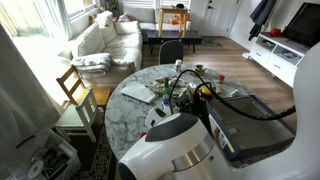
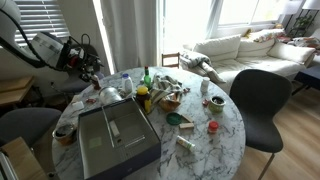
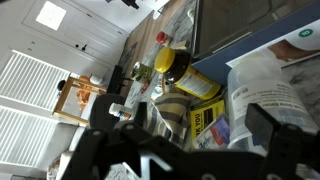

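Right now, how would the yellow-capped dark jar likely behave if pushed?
The yellow-capped dark jar looks rigid and full, so probably heavy for its size. It seems round, so it may roll if tipped. Things crowd it on the marble table, so a push would likely knock neighbours.

The big white robot arm (image 1: pixel 172 148) fills the bottom of an exterior view and hides the near side of the round marble table (image 1: pixel 125 108). The heap of small bottles and boxes (image 1: pixel 187 85) on it is tiny, but many of them can be told apart. In the wrist view the black gripper (image 3: pixel 190 140) looks dark and blurry. The clear plastic tub (image 3: pixel 275 85) is cut off by the right edge.
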You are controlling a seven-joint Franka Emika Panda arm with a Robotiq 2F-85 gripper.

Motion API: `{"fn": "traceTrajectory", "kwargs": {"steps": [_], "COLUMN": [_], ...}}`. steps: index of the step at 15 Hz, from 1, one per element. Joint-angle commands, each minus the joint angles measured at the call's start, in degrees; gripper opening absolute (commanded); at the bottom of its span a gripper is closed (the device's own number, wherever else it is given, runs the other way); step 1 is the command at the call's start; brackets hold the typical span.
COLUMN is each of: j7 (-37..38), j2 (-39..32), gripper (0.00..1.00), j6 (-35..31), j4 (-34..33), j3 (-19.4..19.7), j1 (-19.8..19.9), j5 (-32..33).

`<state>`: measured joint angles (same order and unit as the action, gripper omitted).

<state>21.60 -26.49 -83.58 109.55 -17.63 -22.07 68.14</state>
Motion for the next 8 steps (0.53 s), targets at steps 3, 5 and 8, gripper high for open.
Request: {"fn": "traceTrajectory", "kwargs": {"steps": [3, 5, 8], "j7": [5.8, 8.0, 11.8], "j2": [-0.2, -0.6, -2.4], "gripper": [1.0, 1.0, 1.0], "j6": [-1.8, -3.9, -7.8], "j4": [-3.2, -4.3, -6.6], "j3": [0.9, 1.4, 2.8], "j1": [1.8, 2.3, 2.3], "j5": [-11.2, -15.2, -20.7]}}
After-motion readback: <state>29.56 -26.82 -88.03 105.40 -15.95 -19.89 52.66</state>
